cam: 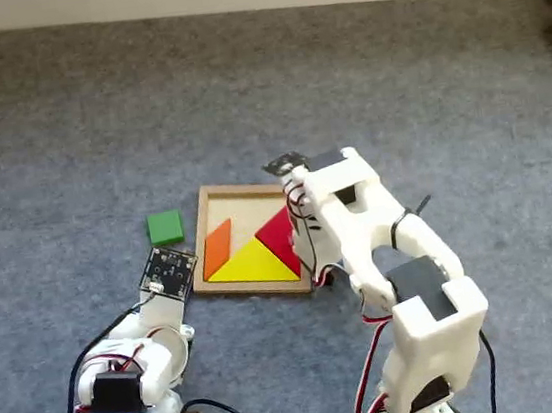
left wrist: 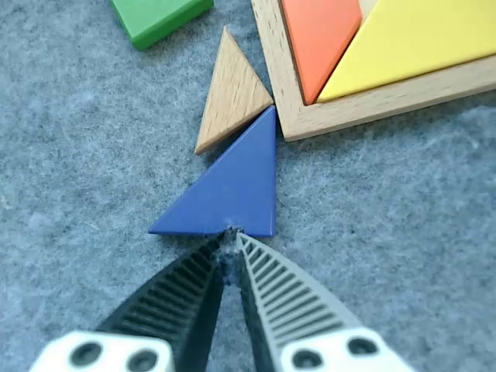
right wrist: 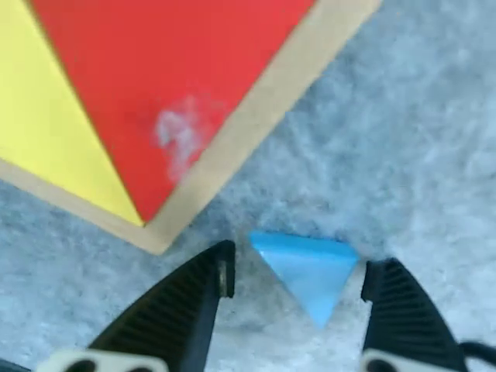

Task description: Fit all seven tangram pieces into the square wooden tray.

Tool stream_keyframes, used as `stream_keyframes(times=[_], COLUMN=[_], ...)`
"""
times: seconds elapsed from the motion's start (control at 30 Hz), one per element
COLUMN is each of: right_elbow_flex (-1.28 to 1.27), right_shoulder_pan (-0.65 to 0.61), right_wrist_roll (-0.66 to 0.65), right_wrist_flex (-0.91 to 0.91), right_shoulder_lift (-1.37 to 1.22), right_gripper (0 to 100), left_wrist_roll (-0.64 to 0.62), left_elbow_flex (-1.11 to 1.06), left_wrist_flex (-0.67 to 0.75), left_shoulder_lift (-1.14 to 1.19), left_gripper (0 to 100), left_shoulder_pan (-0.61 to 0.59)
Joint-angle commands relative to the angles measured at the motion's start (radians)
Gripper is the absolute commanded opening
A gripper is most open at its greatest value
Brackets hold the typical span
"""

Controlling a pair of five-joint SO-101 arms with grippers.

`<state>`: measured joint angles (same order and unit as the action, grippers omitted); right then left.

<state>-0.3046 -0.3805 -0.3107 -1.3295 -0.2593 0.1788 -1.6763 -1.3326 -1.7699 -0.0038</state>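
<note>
Three pieces sit in the square wooden tray (cam: 251, 286), four outside; left gripper (left wrist: 231, 236) closed empty, right gripper (right wrist: 299, 267) open astride light-blue triangular piece (right wrist: 310, 271).

Robot lab, grey carpet

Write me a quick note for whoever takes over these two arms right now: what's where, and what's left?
Left gripper: fingers shut, tips at the edge of the dark blue triangle on the carpet.
Right gripper: fingers open either side of the light blue triangle, beside the tray.
Done: orange piece, yellow triangle, red triangle in the tray.
To fit: both blue triangles, wooden triangle, green square.
</note>
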Motion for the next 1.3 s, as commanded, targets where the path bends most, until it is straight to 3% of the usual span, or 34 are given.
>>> stream_keyframes(times=[0.0, 0.5, 1.07, 1.27], right_elbow_flex=[0.059, 0.059, 0.056, 0.013], right_shoulder_pan=[0.028, 0.044, 0.013, 0.016], right_wrist_roll=[-0.077, -0.216, -0.218, -0.218], right_wrist_flex=[0.025, 0.022, -0.050, 0.033], right_shoulder_lift=[0.015, 0.015, 0.140, 0.150], right_gripper=[26.4, 26.3, 26.3, 26.3], left_wrist_roll=[0.003, 0.003, 0.003, 0.003], left_elbow_flex=[-0.019, -0.019, -0.019, -0.019], left_wrist_flex=[-0.006, -0.006, -0.006, -0.006], left_shoulder_lift=[-0.038, -0.038, -0.038, -0.038], left_gripper=[1, 1, 1, 1], left_shoulder_pan=[-0.001, -0.001, -0.001, -0.001])
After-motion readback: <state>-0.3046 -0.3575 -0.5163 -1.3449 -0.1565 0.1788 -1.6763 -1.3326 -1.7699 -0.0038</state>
